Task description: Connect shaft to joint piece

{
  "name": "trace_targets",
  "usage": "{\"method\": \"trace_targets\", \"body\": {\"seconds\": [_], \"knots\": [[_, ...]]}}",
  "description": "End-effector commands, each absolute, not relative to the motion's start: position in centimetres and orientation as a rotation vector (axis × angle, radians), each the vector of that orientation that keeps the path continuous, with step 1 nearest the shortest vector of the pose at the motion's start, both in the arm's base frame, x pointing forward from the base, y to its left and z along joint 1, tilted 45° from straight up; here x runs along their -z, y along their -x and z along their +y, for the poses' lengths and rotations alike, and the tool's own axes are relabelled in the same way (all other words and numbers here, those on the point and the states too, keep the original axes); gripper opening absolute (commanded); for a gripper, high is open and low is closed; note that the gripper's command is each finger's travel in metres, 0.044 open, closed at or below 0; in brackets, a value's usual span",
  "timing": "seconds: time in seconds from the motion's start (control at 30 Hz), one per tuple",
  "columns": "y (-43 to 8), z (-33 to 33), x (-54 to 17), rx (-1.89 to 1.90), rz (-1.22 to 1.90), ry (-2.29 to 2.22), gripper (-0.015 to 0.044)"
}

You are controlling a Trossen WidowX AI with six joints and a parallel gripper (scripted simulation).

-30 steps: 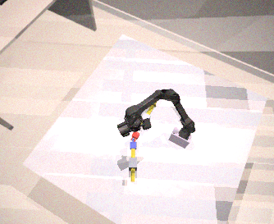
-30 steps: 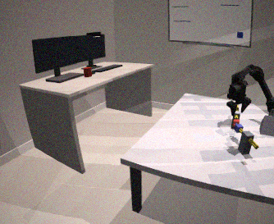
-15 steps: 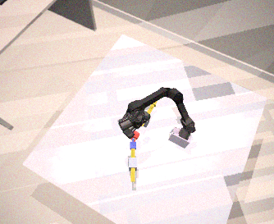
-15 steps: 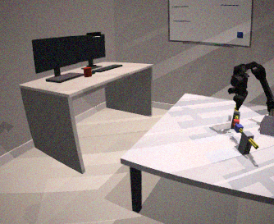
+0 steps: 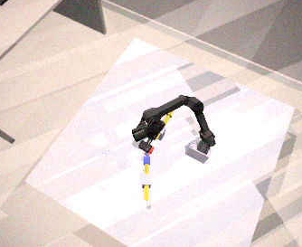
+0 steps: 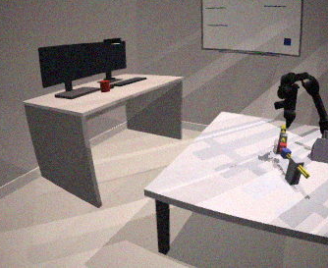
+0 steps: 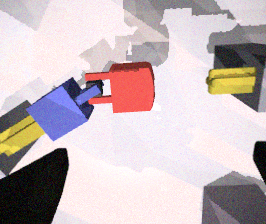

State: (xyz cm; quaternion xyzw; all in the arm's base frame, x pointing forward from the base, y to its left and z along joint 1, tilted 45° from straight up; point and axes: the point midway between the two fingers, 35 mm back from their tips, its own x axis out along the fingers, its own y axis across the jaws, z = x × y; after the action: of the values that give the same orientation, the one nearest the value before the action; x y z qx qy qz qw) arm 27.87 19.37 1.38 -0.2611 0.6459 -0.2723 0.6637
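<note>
The red joint piece (image 7: 133, 89) (image 5: 150, 149) (image 6: 282, 146) is hinged to a blue part (image 7: 56, 110) (image 5: 146, 159) (image 6: 286, 152) on the end of the first yellow shaft (image 7: 19, 134) (image 5: 146, 193) (image 6: 303, 171). That shaft runs through its block (image 6: 293, 172). In the wrist view the red piece's far end faces right, roughly toward the second yellow shaft (image 7: 231, 81) (image 5: 169, 117), with a gap between. That shaft sits in a dark block (image 7: 248, 57). My gripper (image 7: 159, 152) (image 6: 290, 124) is open and empty above the table, beside the red piece. The inside of the opening is hidden.
The grey arm base (image 5: 197, 153) (image 6: 323, 150) stands on the white table (image 5: 99, 173) (image 6: 196, 178), near the shafts. A desk (image 6: 103, 99) with monitors, keyboards and a red cup (image 6: 104, 85) stands apart from the table.
</note>
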Motion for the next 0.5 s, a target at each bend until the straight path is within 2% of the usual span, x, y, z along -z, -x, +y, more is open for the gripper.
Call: {"method": "trace_targets", "body": {"seconds": [0.0,0.47], "knots": [[-27.9,19.0,-1.4,0.641,1.451,0.539,0.044],[-28.5,15.8,-2.2,0.859,1.36,0.061,0.044]]}}
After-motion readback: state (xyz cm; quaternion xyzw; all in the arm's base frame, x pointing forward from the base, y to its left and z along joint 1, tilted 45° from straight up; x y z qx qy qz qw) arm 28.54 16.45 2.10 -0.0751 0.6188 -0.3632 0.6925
